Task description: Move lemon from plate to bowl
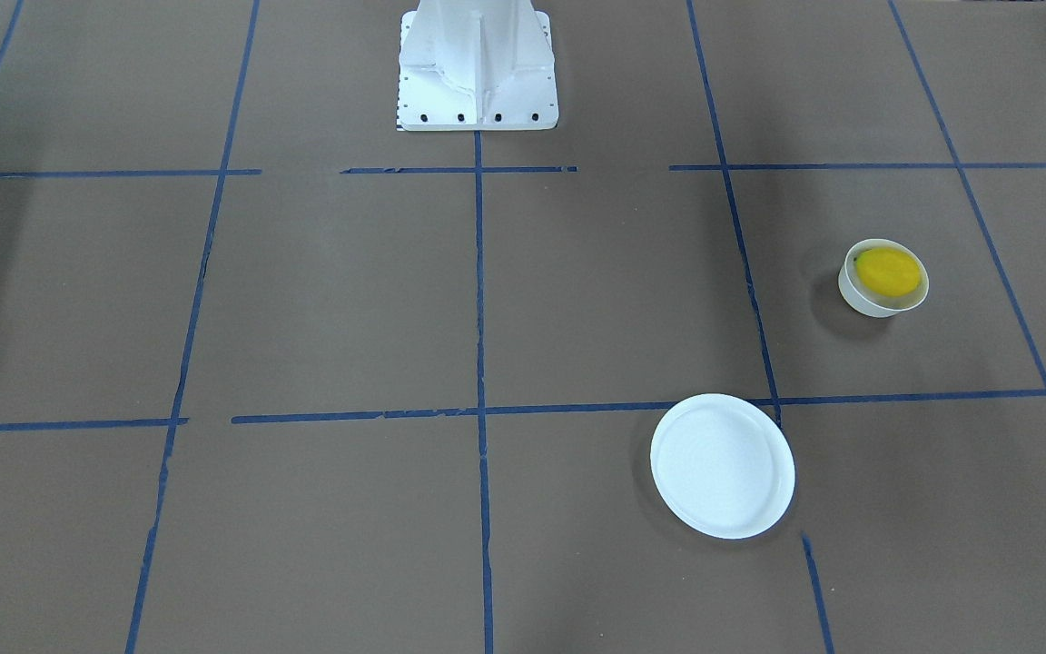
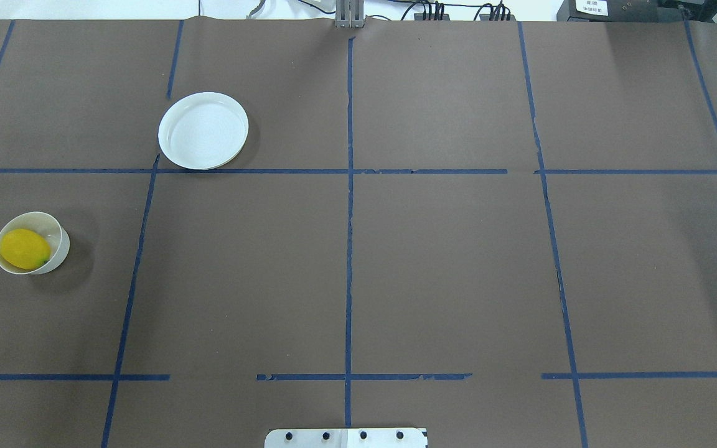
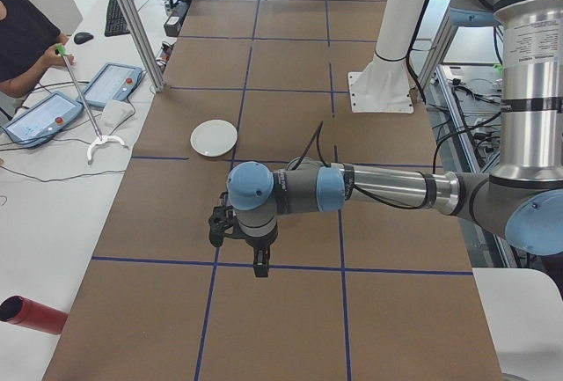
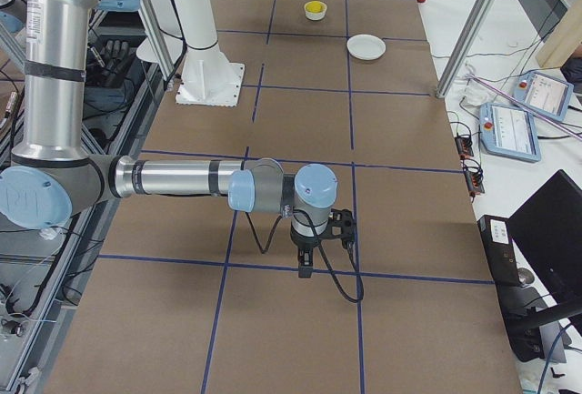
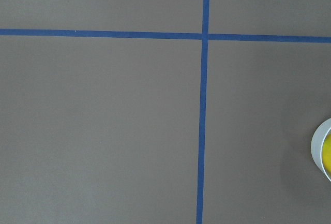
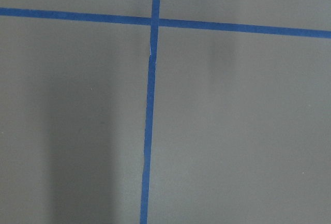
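Observation:
The lemon (image 1: 888,272) lies inside the small deep white bowl (image 1: 853,292) on the robot's left side of the table; both also show in the overhead view, lemon (image 2: 24,249) in bowl (image 2: 60,246). The flat white plate (image 2: 203,130) is empty and stands apart from the bowl, farther from the robot. The left wrist view catches the bowl's rim (image 5: 319,146) and part of the lemon at its right edge. My left gripper (image 3: 257,268) hangs high above the table in the left side view; I cannot tell if it is open. My right gripper (image 4: 305,269) shows only in the right side view; I cannot tell its state.
The robot's white base (image 1: 478,73) stands at the table's near-robot edge. Blue tape lines grid the brown table. An operator (image 3: 22,38) with tablets sits beside the table, aluminium posts (image 3: 132,20) stand at its edge, and a red cylinder (image 3: 31,315) lies off the table.

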`<move>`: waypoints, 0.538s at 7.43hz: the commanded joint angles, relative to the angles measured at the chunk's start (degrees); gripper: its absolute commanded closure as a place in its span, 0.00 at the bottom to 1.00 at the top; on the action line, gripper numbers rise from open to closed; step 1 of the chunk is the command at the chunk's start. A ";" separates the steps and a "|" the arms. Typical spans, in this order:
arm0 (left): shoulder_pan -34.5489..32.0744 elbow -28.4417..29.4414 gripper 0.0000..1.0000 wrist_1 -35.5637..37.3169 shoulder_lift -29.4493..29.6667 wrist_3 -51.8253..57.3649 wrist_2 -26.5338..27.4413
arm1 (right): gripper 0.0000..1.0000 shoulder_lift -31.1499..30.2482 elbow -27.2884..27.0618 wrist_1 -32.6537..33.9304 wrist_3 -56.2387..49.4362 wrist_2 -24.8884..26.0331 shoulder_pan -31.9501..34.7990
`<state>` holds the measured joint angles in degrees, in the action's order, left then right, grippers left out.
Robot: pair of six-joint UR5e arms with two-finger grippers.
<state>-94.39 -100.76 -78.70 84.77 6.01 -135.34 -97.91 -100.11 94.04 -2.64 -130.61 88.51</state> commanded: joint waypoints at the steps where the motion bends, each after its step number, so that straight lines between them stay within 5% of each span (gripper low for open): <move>1: 0.00 -0.66 0.00 -0.05 0.13 0.05 -0.01 | 0.00 0.00 0.00 0.00 0.00 0.00 0.00; 4: 0.00 -0.67 0.00 -0.05 0.13 0.05 -0.88 | 0.00 0.00 0.00 0.00 0.00 0.00 0.00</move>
<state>-94.39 -101.47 -78.75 84.95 6.07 -135.61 -97.91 -100.10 94.04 -2.64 -130.60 88.51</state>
